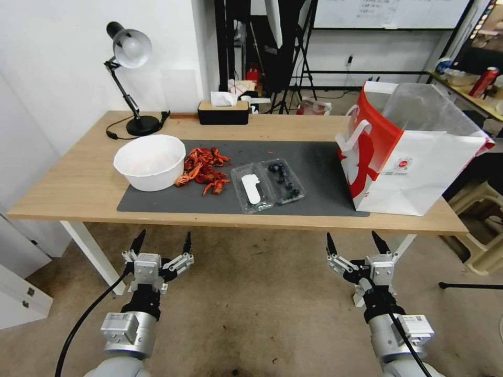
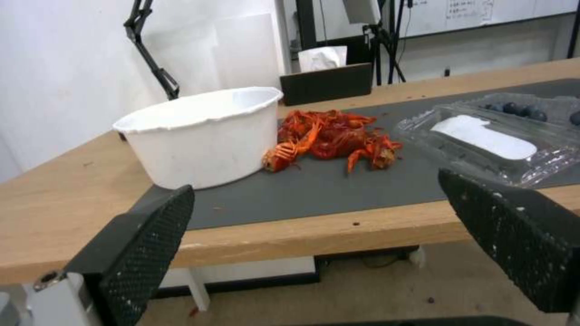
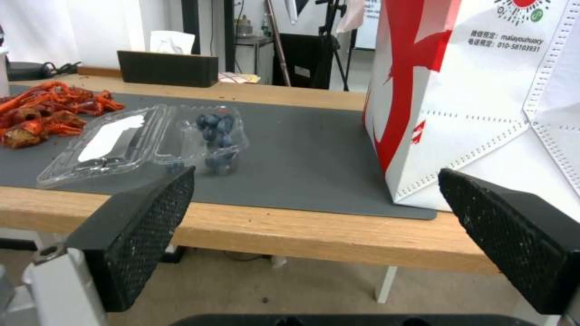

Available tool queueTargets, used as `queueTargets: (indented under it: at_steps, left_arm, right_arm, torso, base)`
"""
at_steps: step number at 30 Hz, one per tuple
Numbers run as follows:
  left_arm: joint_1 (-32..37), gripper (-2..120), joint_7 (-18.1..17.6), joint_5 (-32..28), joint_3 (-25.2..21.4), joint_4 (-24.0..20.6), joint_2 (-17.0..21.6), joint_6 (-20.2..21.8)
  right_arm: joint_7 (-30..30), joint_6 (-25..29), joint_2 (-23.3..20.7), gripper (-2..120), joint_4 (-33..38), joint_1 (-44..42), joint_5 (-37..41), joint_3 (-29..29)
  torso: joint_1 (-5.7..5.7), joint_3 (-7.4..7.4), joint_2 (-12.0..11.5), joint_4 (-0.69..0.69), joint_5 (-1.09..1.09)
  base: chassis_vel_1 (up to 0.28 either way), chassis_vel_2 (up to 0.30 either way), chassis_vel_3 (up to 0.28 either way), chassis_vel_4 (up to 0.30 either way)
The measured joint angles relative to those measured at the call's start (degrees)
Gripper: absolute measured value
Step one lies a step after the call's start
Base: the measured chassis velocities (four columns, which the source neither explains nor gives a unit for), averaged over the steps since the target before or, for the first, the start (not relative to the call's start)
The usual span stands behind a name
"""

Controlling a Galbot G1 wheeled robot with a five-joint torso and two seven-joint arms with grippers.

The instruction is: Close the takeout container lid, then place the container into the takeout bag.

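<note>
The room (image 1: 173, 47) had white walls, with stands and a whiteboard at the back. A long wooden table (image 1: 78, 183) stood in front of the robot, and a dark mat (image 1: 319, 162) lay on it.

The bag (image 1: 414, 152) stood upright on the right end of the mat, mouth open to the top. A white bowl (image 1: 150, 161) sat on the left end, with a heap of red crayfish (image 1: 206, 170) touching its side. A lamp (image 1: 129, 78) and a tissue box (image 1: 223, 111) stood along the far edge.

The container (image 1: 284, 180) lay open and flat near the middle of the mat, between the crayfish and the bag. Its lid (image 1: 252, 188) was the half on the crayfish side, with the white label up. The blueberry half was on the bag side. Each half ran long from near edge to far edge, so the hinge did too.

Both arms hung low before the table. The left gripper (image 1: 161, 246) was spread wide and held nothing. The right gripper (image 1: 355, 244) was the same. The container lay up and ahead between them, perhaps a bit closer to the right one. The lid looked like it must swing toward the bag to shut.
</note>
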Motion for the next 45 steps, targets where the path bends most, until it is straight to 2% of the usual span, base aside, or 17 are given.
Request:
queueTargets:
  at_steps: [13, 14, 15, 16, 18, 19, 22, 23, 24, 26, 35, 45]
  left_arm:
    - [0.0, 100, -0.1, -0.1, 0.0, 0.0, 0.0, 0.0]
    - [0.0, 100, -0.6, -0.4, 0.2, -0.2, 0.2, 0.1]
    - [-0.1, 100, -1.2, -0.9, 0.5, -0.4, 0.4, 0.3]
    - [-0.1, 100, -1.2, -0.9, 0.5, -0.4, 0.4, 0.3]
    - [-0.6, 100, -6.0, -4.8, 2.2, -2.5, 2.0, 1.8]
    - [-0.6, 100, -6.0, -4.8, 2.2, -2.5, 2.0, 1.8]
    - [-1.3, 100, -13.7, -11.1, 5.2, -5.8, 4.6, 4.3]
    - [-1.3, 100, -13.7, -11.1, 5.2, -5.8, 4.6, 4.3]
    - [-1.6, 100, -16.1, -13.2, 6.2, -6.7, 5.4, 5.0]
    - [-2.1, 100, -17.6, -15.3, 7.6, -6.4, 5.8, 5.4]
    - [-2.3, 100, -16.9, -15.7, 8.2, -5.1, 5.9, 4.2]
    - [-2.5, 100, -12.2, -15.6, 8.2, -3.0, 6.3, 2.1]
  right_arm:
    - [-0.4, -0.4, 0.0, 100, 0.2, 0.1, -0.3, -0.1]
    - [-2.4, -2.2, 0.0, 100, 2.0, 0.9, -1.4, -2.4]
    - [-3.1, -2.8, 0.0, 100, 2.9, 1.2, -1.8, -3.5]
    - [-3.1, -2.8, 0.0, 100, 2.9, 1.2, -1.8, -3.5]
    - [-3.5, -4.8, 0.1, 100, 4.0, 1.5, -1.7, -4.8]
    - [-3.5, -4.8, 0.1, 100, 4.0, 1.5, -1.7, -4.8]
    - [-4.3, -4.3, -0.1, 100, 4.3, 1.8, -1.3, -4.8]
    - [-4.3, -4.3, -0.1, 100, 4.3, 1.8, -1.3, -4.8]
    - [-4.3, -4.3, -0.1, 100, 4.3, 1.9, -1.2, -4.8]
    - [-4.2, -4.2, -0.1, 100, 4.3, 2.0, -1.2, -4.9]
    - [-3.3, -3.8, -0.3, 100, 4.2, 2.0, -1.2, -4.9]
    - [-2.5, -3.2, -0.5, 100, 3.2, 2.0, -1.1, -4.6]
  torso:
    - [-0.01, 0.0, 0.0, -0.02, 0.0]
    - [0.0, 0.0, 0.0, -0.03, 0.01]
    - [0.0, 0.0, 0.0, 0.05, 0.03]
    - [0.0, 0.0, 0.0, 0.05, 0.03]
    - [0.0, 0.01, 0.0, 0.0, 0.0]
    - [0.0, 0.01, 0.0, 0.0, 0.0]
    - [0.0, 0.01, 0.0, 0.0, 0.01]
    - [0.0, 0.01, 0.0, 0.0, 0.01]
    - [0.0, 0.01, 0.0, 0.0, 0.01]
    - [0.0, 0.01, 0.0, 0.0, -0.04]
    - [0.0, 0.0, 0.0, 0.0, 0.0]
    - [0.0, 0.0, 0.0, -0.01, 0.0]
  base:
    - [0.0, 0.0, 0.0, 0.0]
    - [0.0, 0.0, 0.0, 0.0]
    - [0.0, 0.0, 0.0, 0.0]
    - [0.0, 0.0, 0.0, 0.0]
    - [0.0, 0.0, 0.0, 0.0]
    - [0.0, 0.0, 0.0, 0.0]
    - [0.0, 0.0, 0.0, 0.0]
    - [0.0, 0.0, 0.0, 0.0]
    - [0.0, 0.0, 0.0, 0.0]
    - [0.0, 0.0, 0.0, 0.0]
    - [0.0, 0.0, 0.0, 0.0]
    - [0.0, 0.0, 0.0, 0.0]
